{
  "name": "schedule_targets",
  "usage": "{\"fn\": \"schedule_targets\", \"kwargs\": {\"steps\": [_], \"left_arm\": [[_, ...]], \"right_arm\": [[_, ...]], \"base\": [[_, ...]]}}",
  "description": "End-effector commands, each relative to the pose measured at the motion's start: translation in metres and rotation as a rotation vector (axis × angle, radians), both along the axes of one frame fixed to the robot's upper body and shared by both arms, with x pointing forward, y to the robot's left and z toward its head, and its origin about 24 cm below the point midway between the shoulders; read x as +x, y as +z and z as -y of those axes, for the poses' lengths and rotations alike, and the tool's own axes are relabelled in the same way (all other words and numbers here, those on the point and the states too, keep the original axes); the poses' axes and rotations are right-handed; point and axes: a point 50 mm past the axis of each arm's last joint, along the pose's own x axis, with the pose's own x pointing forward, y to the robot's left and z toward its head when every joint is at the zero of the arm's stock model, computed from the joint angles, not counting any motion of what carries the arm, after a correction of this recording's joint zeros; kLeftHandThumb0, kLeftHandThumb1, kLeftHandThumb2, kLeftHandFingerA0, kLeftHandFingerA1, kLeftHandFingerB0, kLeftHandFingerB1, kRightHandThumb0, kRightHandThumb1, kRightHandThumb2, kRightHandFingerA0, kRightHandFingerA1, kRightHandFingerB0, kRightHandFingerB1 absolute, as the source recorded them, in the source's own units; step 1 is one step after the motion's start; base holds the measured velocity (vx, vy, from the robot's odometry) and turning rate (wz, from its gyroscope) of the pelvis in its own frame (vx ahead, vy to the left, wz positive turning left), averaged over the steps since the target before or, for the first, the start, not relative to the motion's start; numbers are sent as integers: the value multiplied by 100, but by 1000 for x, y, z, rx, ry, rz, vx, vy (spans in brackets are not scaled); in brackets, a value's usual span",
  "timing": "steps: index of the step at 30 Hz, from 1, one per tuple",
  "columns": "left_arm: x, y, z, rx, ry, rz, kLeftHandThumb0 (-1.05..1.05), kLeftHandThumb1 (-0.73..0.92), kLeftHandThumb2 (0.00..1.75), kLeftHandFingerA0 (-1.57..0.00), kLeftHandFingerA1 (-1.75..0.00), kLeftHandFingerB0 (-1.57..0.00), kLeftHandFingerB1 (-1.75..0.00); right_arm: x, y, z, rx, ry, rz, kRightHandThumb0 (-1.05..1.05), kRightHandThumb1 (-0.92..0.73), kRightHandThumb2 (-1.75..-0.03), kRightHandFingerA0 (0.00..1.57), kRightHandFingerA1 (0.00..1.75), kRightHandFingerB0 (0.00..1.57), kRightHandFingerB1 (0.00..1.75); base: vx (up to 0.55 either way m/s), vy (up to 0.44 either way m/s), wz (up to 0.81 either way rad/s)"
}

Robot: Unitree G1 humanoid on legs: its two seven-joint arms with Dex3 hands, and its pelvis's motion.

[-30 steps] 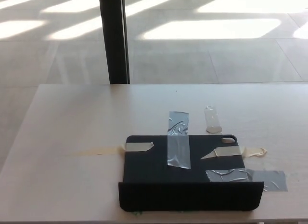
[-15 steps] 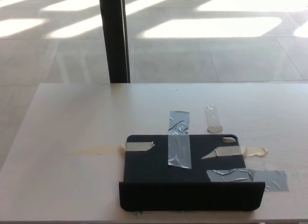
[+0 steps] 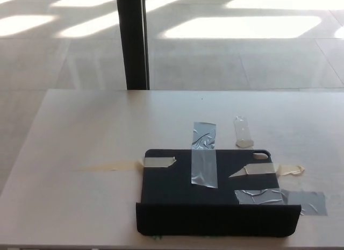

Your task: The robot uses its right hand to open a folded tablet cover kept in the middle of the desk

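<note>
The black tablet cover (image 3: 209,193) lies on the pale desk (image 3: 80,137), low in the picture at about 6 o'clock, close to the near edge. It is dark and flat, with a little camera hole at its far right corner. A ribbed flap (image 3: 217,220) runs along its near side and looks a bit raised, but I cannot tell how far it is folded. The cover is stuck down with tape. A silver strip (image 3: 203,153) crosses its far edge at 12 o'clock. A tan piece (image 3: 159,162) sits at 10 o'clock, another tan piece (image 3: 266,170) at 2 o'clock, and a crinkly silver piece (image 3: 282,199) at 3 o'clock. A small clear bit of tape (image 3: 243,133) lies alone on the desk, near the far right corner. Neither robot hand shows, so I cannot say if the right hand is open or closed. To do this step well, I think the right hand should come in from 3 o'clock, slip its fingers under the near flap, and lift slowly. The tape should keep the back part from sliding. Behind the desk stands a dark post (image 3: 133,40) on a sunny floor.
</note>
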Motion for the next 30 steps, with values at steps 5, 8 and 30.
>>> {"fn": "schedule_targets", "kwargs": {"steps": [5, 8, 30], "left_arm": [[0, 17, -15, 18, 7, 17, -81, 92, 67, -70, -77, -54, -64], [0, 17, -15, 19, 4, 21, -82, 92, 68, -71, -77, -53, -63], [7, 25, -19, 17, 10, 42, -82, 92, 67, -75, -79, -56, -67]], "right_arm": [[-14, -69, -124, -722, 497, -232, -93, -78, -114, 52, 56, 34, 47], [-14, -75, -130, -765, 540, -253, -86, -92, -69, 58, 47, 38, 33], [-4, -108, -172, -1510, 787, -405, -101, -92, -75, 54, 77, 34, 42]], "base": [[0, 0, 0], [0, 0, 0], [0, 0, 0]]}}
